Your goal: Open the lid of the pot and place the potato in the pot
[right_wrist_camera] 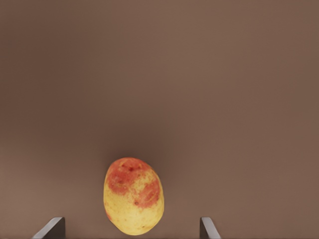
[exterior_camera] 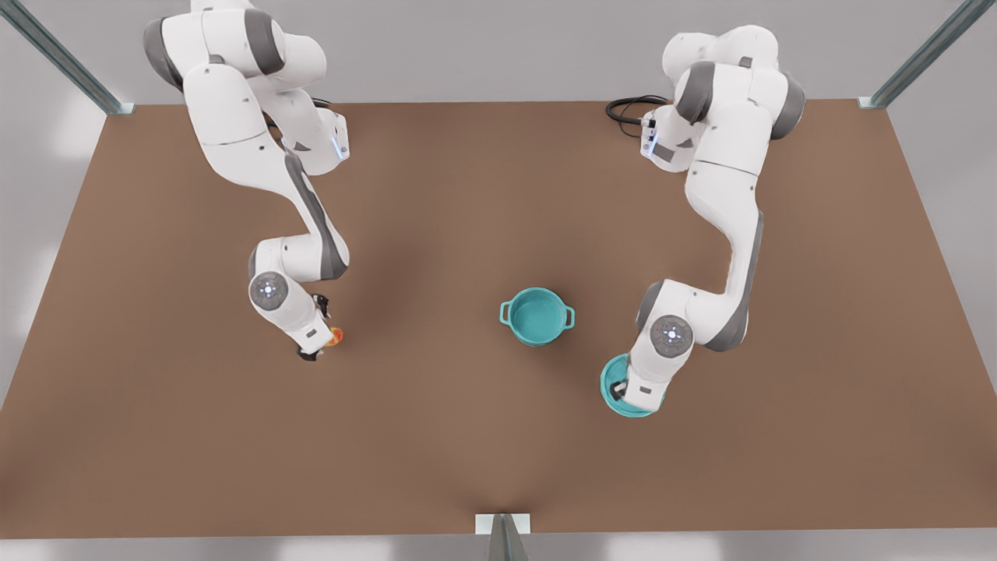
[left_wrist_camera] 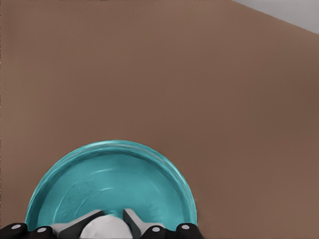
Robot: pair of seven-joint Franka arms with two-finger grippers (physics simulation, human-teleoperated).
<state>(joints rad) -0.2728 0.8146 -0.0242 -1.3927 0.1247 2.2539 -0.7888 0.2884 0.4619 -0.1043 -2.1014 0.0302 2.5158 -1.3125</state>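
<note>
The teal pot point(exterior_camera: 537, 315) stands uncovered in the middle of the table, teal inside, with a loop handle on each side. The pot lid point(exterior_camera: 615, 399) is low over the table towards the front view's right of the pot. My left gripper point(exterior_camera: 623, 388) is shut on its white knob point(left_wrist_camera: 103, 230), above the teal disc point(left_wrist_camera: 109, 184). On the front view's left, my right gripper point(exterior_camera: 318, 331) is open and low over the table. The yellow potato point(right_wrist_camera: 133, 196) with its orange-red patch lies between the right gripper's point(right_wrist_camera: 130, 228) spread fingers, untouched. In the front view the potato point(exterior_camera: 336, 336) peeks out beside that hand.
The brown table point(exterior_camera: 467, 452) spreads wide around the pot. A black cable point(exterior_camera: 627, 109) lies at the back by the base of the arm on the front view's right. Metal frame posts point(exterior_camera: 502, 538) stand at the table's edges.
</note>
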